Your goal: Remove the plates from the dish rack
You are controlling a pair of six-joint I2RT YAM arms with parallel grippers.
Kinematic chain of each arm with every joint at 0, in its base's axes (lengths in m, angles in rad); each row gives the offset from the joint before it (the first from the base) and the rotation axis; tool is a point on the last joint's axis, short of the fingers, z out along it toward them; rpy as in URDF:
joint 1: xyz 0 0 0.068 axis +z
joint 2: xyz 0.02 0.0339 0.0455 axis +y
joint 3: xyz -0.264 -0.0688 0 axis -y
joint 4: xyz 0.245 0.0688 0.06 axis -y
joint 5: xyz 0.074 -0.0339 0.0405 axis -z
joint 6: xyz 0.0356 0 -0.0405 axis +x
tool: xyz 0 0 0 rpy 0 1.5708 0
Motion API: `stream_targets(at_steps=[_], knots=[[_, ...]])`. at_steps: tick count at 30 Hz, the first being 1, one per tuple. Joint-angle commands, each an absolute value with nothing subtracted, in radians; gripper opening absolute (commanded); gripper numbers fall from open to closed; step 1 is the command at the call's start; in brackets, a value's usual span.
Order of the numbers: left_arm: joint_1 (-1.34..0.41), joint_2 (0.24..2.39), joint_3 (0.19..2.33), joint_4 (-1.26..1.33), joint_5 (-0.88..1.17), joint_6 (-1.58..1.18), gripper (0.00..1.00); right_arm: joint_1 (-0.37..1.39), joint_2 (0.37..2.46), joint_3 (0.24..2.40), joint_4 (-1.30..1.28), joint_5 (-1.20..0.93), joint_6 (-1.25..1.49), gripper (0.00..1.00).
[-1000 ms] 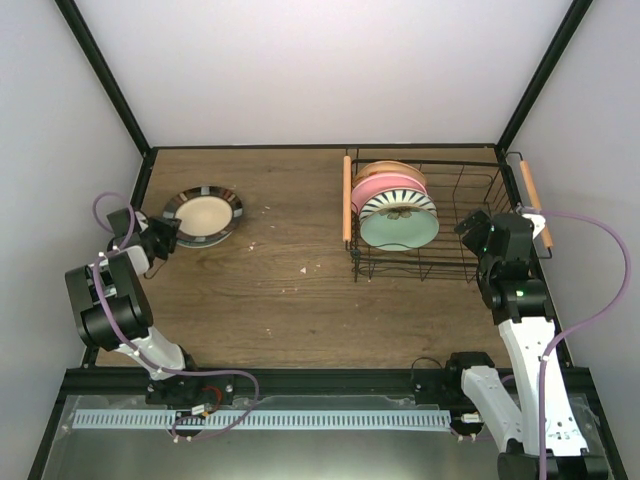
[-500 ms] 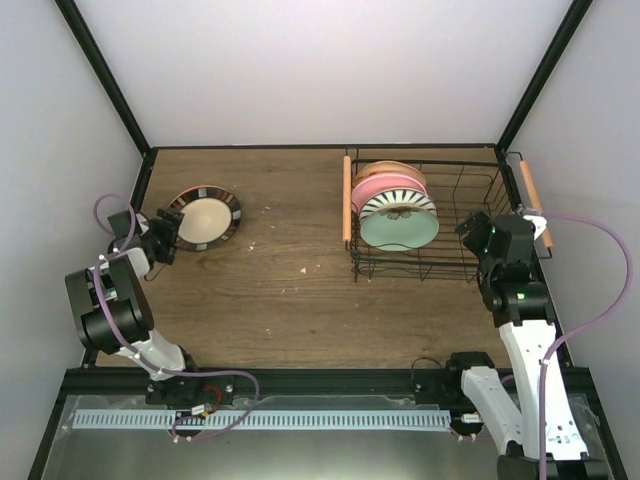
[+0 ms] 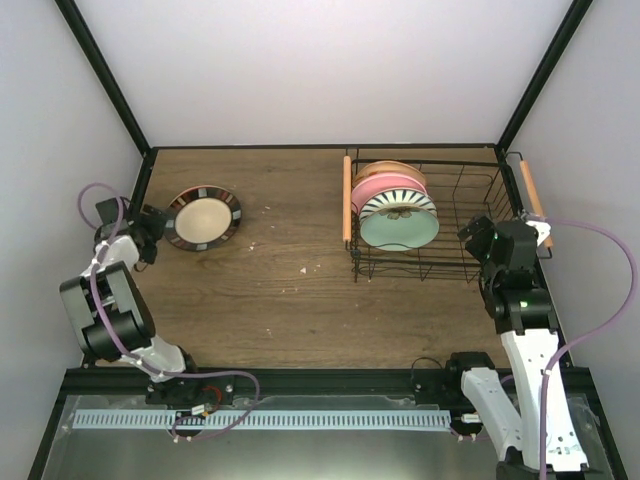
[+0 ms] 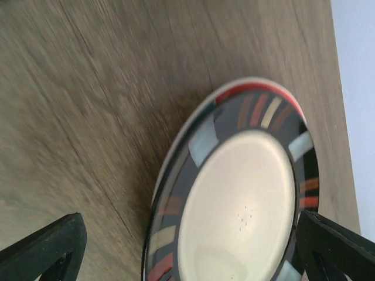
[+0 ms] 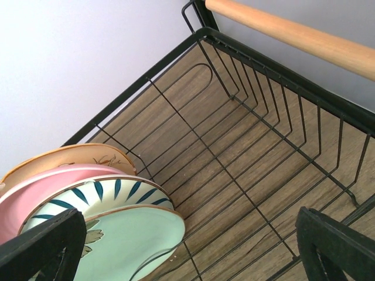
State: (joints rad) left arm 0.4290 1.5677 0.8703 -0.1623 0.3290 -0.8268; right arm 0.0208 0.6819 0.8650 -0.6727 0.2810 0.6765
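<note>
A plate with a dark rim of coloured blocks and a cream centre lies flat on the table at the left; in the left wrist view this plate fills the lower middle. My left gripper is open just left of its rim, and the plate's near edge lies below the spread fingertips. The black wire dish rack holds several upright plates: tan, pink, striped, mint green. My right gripper stands open over the rack's right part, empty, right of the mint plate.
Wooden rod handles run along the rack's two sides. The enclosure's black frame posts and pale walls stand close behind the rack and beside both arms. A few small crumbs lie on the brown table between plate and rack.
My left gripper opened and let go of the plate, which settled from tilted to flat. The left arm drew back to the left. The right arm shifted only slightly.
</note>
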Motion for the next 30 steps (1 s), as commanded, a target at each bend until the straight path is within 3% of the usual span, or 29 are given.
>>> stream_targets(at_steps=[1,5,10,16,22,30], knots=[[0.436,1.486,0.992,-0.371,0.158,-0.764,1.0,0.017,0.652,0.872,-0.702,0.313,0.701,1.0],[0.346,1.49,1.167,-0.326,0.18,-0.707,1.0,0.017,0.671,0.869,-0.681,0.296,0.699,1.0],[0.06,1.579,1.455,-0.126,0.493,-0.418,0.99,0.017,0.708,0.879,-0.643,0.278,0.689,1.0],[-0.365,1.767,1.853,-0.418,0.651,0.155,0.98,0.016,0.707,0.887,-0.631,0.279,0.692,1.0],[-0.582,1.908,1.995,-0.529,0.58,0.381,0.92,0.017,0.662,0.895,-0.672,0.321,0.699,1.0],[-0.773,2.039,2.09,-0.611,0.415,0.648,0.92,0.017,0.617,0.9,-0.709,0.376,0.695,1.0]])
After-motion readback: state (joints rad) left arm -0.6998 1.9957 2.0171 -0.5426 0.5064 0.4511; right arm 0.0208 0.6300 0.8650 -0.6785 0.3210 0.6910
